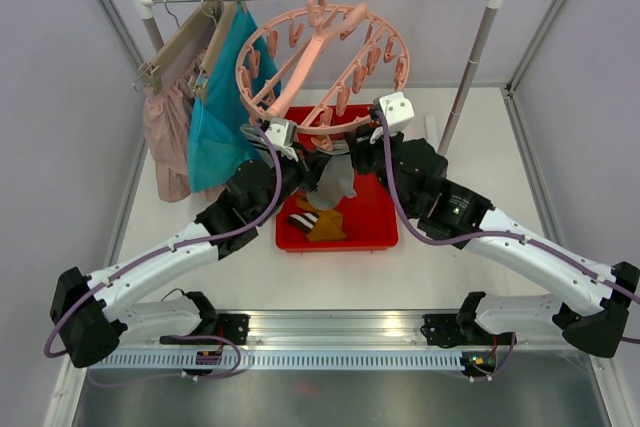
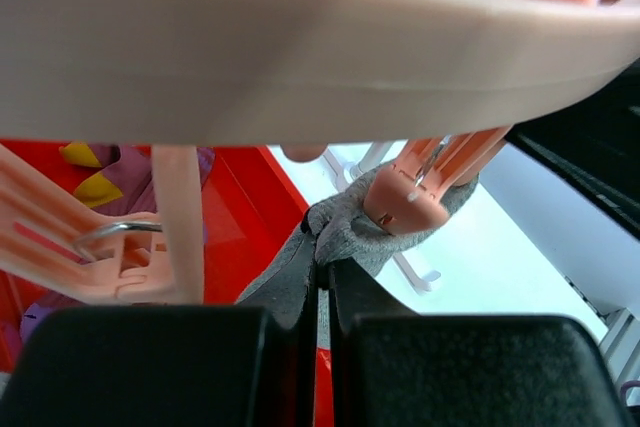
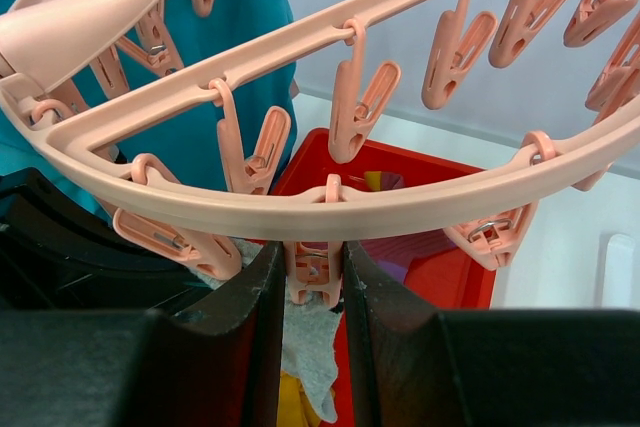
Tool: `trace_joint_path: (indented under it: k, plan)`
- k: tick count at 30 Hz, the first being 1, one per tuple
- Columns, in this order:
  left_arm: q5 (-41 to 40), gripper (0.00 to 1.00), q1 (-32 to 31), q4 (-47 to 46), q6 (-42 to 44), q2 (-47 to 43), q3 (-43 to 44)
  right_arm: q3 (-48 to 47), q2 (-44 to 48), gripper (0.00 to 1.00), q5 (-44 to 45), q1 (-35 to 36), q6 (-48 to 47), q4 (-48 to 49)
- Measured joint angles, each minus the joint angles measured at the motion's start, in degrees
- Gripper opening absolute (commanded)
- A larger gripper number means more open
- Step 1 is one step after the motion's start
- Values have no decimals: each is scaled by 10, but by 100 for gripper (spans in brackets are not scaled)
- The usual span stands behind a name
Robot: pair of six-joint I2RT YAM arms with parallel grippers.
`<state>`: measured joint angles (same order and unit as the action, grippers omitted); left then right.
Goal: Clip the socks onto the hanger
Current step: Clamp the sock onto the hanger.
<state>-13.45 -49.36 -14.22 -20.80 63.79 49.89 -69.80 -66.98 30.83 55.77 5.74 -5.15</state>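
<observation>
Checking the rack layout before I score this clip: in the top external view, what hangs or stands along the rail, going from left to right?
pale pink garment → teal garment → salmon clip hanger → rack's right post

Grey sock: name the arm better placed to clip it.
Right, likely: the right gripper grips a clip just above the grey sock, while the left gripper, shut on it, just holds it up.
</observation>
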Motion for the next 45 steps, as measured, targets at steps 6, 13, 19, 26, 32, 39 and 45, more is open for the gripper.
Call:
trace_joint_path:
  k: [6,13,19,26,32,39,45]
  plan:
    - [0,2,0,-9,-3,-3,0,0,-9,0,0,0,-2,0]
    - [0,2,0,-13,-8,-3,0,0,-12,0,1,0,-9,3]
    - [-16,2,0,-12,-15,-3,0,0,-12,0,-9,0,-10,4]
    - [-28,2,0,-8,-22,-3,0,6,2,0,-49,0,-10,7]
    - [-26,2,0,-8,-30,-6,0,11,13,0,-69,0,-16,11]
    - [-3,2,0,-7,-34,-23,2,17,12,0,-68,0,-29,14]
    - [20,2,0,-2,-34,-27,12,17,9,0,-66,0,-37,18]
